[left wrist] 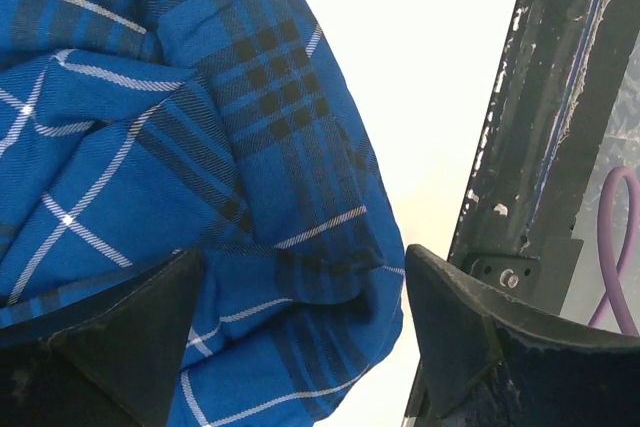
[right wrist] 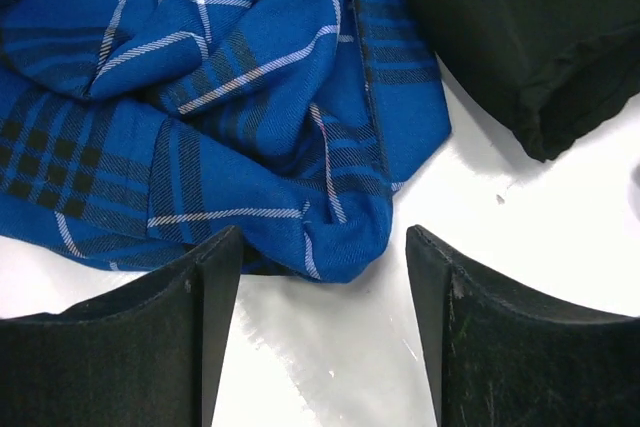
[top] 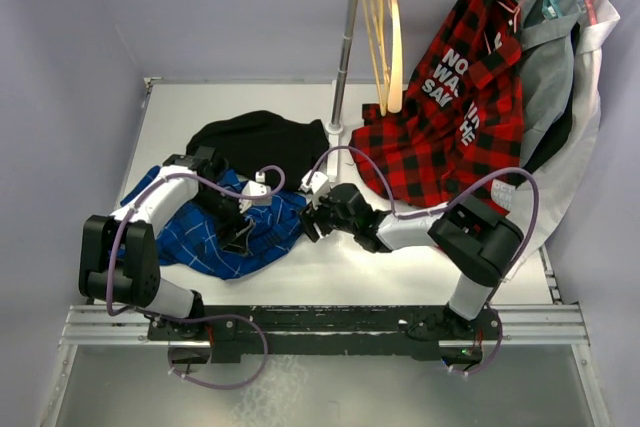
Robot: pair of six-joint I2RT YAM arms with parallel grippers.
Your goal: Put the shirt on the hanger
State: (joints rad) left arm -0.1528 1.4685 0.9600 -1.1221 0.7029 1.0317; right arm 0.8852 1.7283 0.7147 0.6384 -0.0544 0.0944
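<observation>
Left gripper [left wrist: 300, 252] stands spread wide with folds of the shirt [top: 195, 237] between its fingers. The shirt is a crumpled bright blue heap with a thin white check near the table's [top: 420, 267] left edge, its collar and sleeves lost in the folds. Right gripper [right wrist: 325, 247] gapes just short of the cloth's edge, and the pale hanger [top: 385, 37] hangs above the far edge.

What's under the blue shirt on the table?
Bare white table and, at the far edge, the black garment show around the edges of the blue shirt. The shirt lies crumpled, so whatever is beneath its middle is covered; whether the black garment runs under it cannot be told.
</observation>
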